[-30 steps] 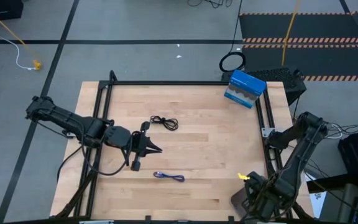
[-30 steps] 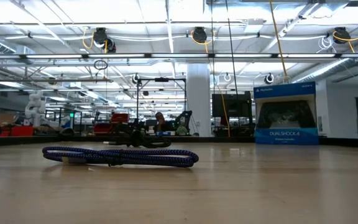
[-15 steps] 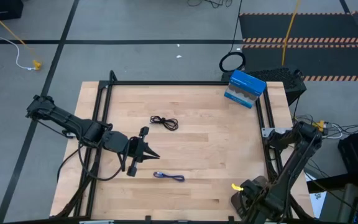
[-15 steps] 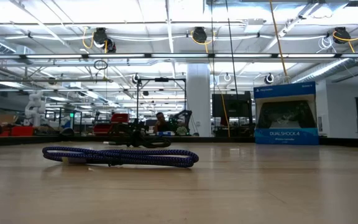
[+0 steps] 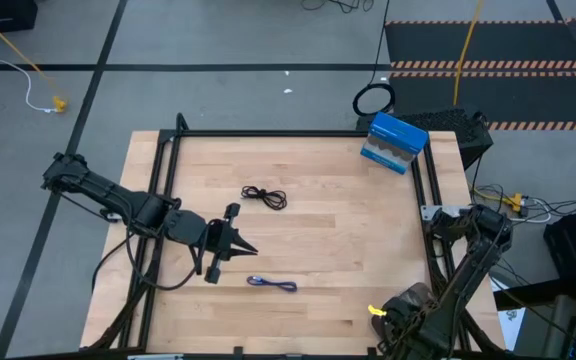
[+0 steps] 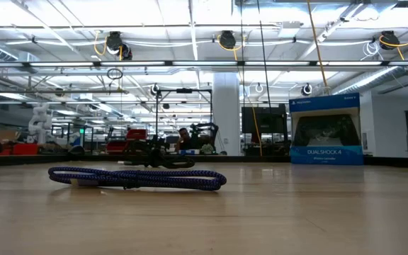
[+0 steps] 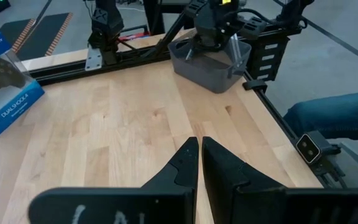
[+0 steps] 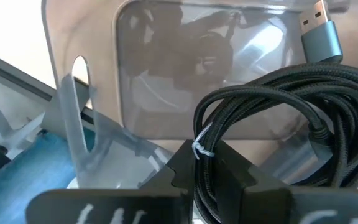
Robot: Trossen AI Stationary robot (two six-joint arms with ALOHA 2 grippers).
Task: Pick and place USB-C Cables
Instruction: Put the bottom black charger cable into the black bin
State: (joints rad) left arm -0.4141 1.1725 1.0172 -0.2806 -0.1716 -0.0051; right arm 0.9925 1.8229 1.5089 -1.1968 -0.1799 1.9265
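- Two cables lie loose on the desk: black cable mid-desk, blue-purple cable nearer the front edge.
- Left end effector hovers between them, fingers pressed together.
- Right end effector pinches a coiled black cable over the grey bin at the front right corner, apparently for dropping.

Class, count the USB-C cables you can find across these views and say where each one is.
3: black cable mid-table; blue-purple cable near the front edge; black coiled cable gripped in the right tool over the grey bin.
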